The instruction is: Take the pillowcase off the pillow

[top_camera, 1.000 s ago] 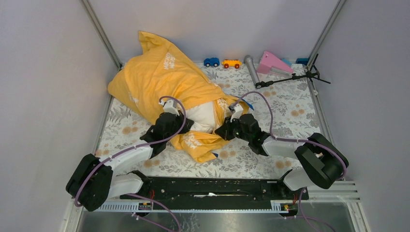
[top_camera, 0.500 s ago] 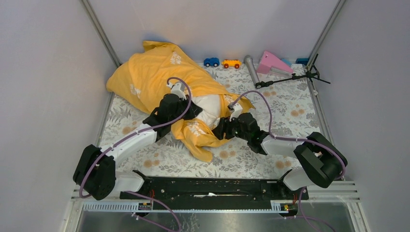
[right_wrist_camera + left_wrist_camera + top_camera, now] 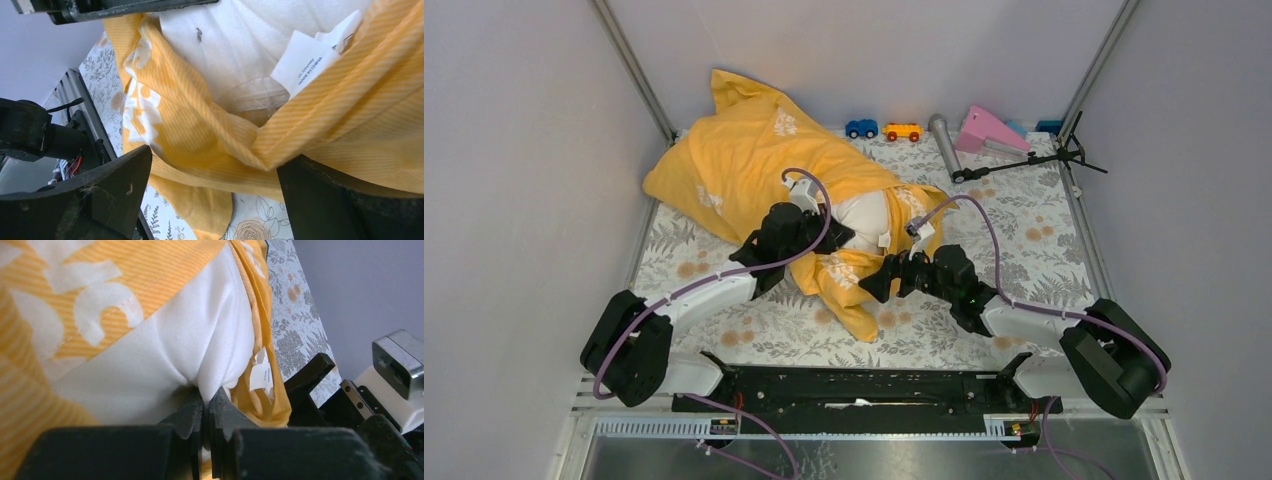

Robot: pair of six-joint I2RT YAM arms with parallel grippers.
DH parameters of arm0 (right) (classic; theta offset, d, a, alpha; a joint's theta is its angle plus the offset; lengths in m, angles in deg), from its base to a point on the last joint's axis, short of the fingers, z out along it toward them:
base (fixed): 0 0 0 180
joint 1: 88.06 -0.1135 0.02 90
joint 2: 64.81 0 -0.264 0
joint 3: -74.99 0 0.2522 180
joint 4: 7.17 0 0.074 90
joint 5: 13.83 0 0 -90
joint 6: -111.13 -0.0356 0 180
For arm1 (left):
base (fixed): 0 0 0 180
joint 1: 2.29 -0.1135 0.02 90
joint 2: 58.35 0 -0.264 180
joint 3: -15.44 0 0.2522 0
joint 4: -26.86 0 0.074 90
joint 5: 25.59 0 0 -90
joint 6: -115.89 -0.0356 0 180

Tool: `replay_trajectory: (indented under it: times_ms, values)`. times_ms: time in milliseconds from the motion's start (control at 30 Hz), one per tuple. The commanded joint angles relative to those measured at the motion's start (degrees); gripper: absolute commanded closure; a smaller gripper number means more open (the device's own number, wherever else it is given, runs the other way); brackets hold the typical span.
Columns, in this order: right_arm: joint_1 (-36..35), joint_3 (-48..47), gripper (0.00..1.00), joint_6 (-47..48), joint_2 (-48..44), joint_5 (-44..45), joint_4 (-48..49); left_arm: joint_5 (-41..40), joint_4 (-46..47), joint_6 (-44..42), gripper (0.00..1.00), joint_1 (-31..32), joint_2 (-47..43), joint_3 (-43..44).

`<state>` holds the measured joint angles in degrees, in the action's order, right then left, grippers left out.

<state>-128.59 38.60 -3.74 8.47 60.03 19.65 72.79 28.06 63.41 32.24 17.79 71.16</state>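
**Left gripper** (image 3: 206, 407): black fingers drawn together and clamped on a small pinch of the pillow (image 3: 165, 355), which puckers into a fold just above the tips.

**Pillow:** off-white, plump, with a smooth weave and soft creases. Only its near end shows, bulging from the open mouth of the cover straight ahead of this gripper. The rest is hidden.

**Pillowcase** (image 3: 744, 170): floppy yellow-orange cloth, finely striped, with white printed shapes. It wraps the pillow beyond and to the left of the left gripper. A loose hem runs down just right of the pinch, carrying a small white tag whose print is too small to read there.

**Right gripper** (image 3: 215, 167): fingers (image 3: 95, 200) spread wide, nothing pinched. A bunched fold of the pillowcase hangs across the gap between them and lies against the right-hand finger — firm contact cannot be told.

- Above the fold: bare pillow with faint creases and one dark speck.
- Up and to the right: a white label (image 3: 306, 59) reading "MADE IN CHINA".
- Beneath the gripper: the table cloth (image 3: 107, 75) — grey leaves, orange blooms, lying flat.
- The finger bases are cut off by the frame.
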Motion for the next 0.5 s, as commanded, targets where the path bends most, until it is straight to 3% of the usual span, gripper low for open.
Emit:
replay_trajectory:
  times_ms: [0,133,267,367,467]
  values:
    - [-0.5,-1.8,0.0,0.0,1.7,2.0,-2.4,1.6,10.0,-1.0,1.0,2.0,-0.4,-0.5]
    - [-0.5,-4.6,0.01,-0.4,6.0,2.8,-5.3,0.6,11.1,-0.8,1.0,2.6,0.1,-1.3]
    - [-1.2,-5.7,0.11,1.4,8.1,0.6,-6.0,-4.3,8.1,0.3,1.0,1.2,-0.3,2.1]
    - [-1.7,-6.9,0.29,2.6,9.6,0.5,-7.3,-5.1,2.4,2.3,1.0,-2.4,-0.8,8.4]
    - [-1.7,-8.0,0.72,2.8,11.0,0.7,-8.4,-4.1,-0.7,3.2,1.0,-5.0,-1.9,14.8]
